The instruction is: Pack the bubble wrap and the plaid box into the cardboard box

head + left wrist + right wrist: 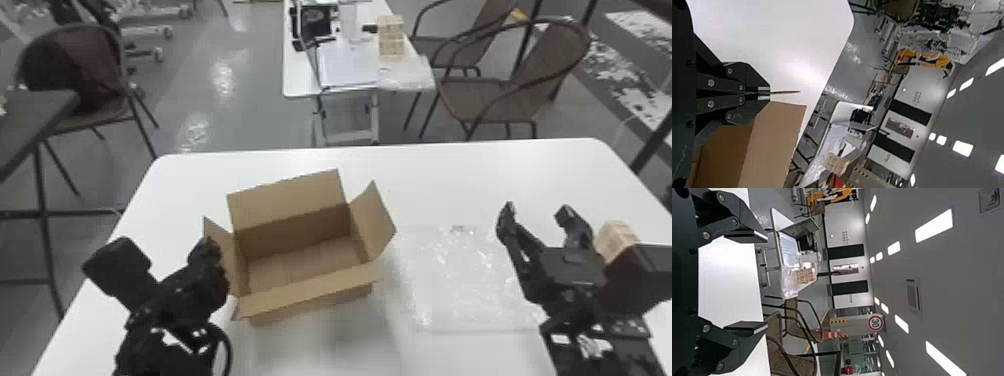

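Cardboard box: it stands upright on the counter [500, 165], left of the middle, with its flaps open; the inner floor of the cardboard box [310, 302] can be seen from above.
Left flap: this flap [226, 250] stands up from the side of the box, at the left arm.
Left end effector: the left end effector [209, 245] is at the left side of the box, its fingers pressed together and pinching the thin edge of the left flap.
Bubble wrap: the clear bubble wrap [465, 285] lies spread flat on the counter, at the right of the box, between the box and the right arm.
Right end effector: the right end effector [536, 212] is over the right part of the counter, near the bubble wrap; its fingers are spread wide, with nothing between them.
Plaid box: the pale plaid box [616, 236] is at the right side, partly hidden behind the right arm; it seems to rest on the counter, but its lower part is covered.
Far counter: behind, a second white counter [300, 82] carries an open laptop [788, 250], another plaid block [391, 37] and some clear wrap [407, 76].
Chairs: brown chairs [505, 102] stand at both sides of the room.
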Motion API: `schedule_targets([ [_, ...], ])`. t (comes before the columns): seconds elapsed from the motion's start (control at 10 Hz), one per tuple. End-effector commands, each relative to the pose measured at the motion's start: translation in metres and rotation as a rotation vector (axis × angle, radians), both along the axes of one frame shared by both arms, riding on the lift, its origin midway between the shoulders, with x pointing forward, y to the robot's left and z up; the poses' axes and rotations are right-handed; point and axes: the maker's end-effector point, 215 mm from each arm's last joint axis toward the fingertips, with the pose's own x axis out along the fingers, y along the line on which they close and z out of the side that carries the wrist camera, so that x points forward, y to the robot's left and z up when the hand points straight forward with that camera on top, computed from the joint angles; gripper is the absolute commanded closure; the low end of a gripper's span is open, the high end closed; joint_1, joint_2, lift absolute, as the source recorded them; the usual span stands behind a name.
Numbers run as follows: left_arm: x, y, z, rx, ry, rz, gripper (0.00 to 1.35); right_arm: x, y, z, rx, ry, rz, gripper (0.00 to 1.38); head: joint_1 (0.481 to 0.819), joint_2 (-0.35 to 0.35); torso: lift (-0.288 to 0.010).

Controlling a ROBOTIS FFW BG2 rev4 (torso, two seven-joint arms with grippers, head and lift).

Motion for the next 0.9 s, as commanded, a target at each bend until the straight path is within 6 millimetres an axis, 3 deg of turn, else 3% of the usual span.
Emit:
schedule_targets([
  [0.0, -0.015, -0.001, 0.015, -0.008, -0.071, 0.087, 1.22, 0.000, -0.001, 0.001, 0.000, -0.001, 0.000, 0.48, 0.695, 0.100, -0.099],
  [0.3, -0.037, 0.009, 0.020, -0.017, -0.113, 0.235, 1.22, 0.000, -0.001, 0.003, -0.001, -0.006, 0.002, 0.48, 0.695, 0.115, -0.099],
  [0.8, -0.065, 0.015, -0.001, -0.090, -0.121, 0.373, 1.22, 0.000, -0.001, 0.003, 0.001, 0.004, 0.007, 0.48, 0.695, 0.130, -0.099],
])
